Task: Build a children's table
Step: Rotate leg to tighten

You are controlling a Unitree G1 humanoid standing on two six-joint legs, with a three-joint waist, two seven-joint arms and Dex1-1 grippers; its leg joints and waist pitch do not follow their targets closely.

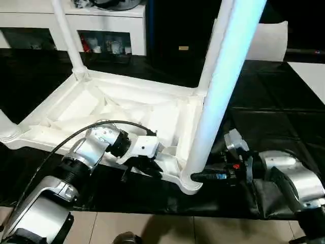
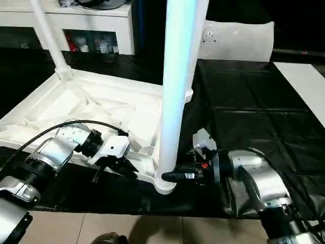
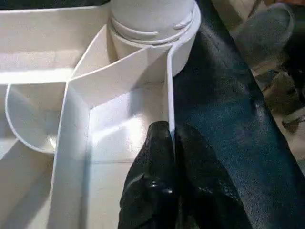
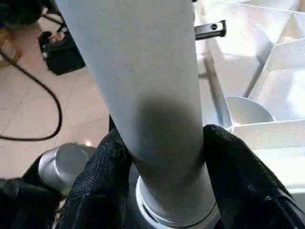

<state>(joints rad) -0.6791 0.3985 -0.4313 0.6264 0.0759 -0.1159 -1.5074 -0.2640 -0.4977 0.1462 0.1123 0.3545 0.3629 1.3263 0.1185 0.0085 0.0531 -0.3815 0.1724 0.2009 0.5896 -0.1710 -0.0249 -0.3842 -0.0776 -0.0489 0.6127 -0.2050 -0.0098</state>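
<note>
We are looking down at the tabletop, which is lying upside down on a black mat with its ribbed underside facing up. Four legs are standing in its corner sockets. The near right leg is rising steeply out of the near right socket, close to the head camera. The far right leg is standing behind it, the far left leg is rising at the far left corner, and the base of the near left leg is showing at the picture's left edge.

We are seeing the left gripper pinching the near edge wall of the tabletop, just left of the near right socket. In the left wrist view its black fingers are lying closed on either side of that thin white rim (one inside the tray, one outside over the mat).

The right gripper is reaching in from the right at the foot of the near right leg. In the right wrist view its two black fingers are pressing against both sides of the leg, just above the socket collar, so it is gripping the leg.

Beyond the mat a white cabinet is standing at the far left, and a stiff white panel is standing at the far right. Pale floor tiles are showing along the near edge.
</note>
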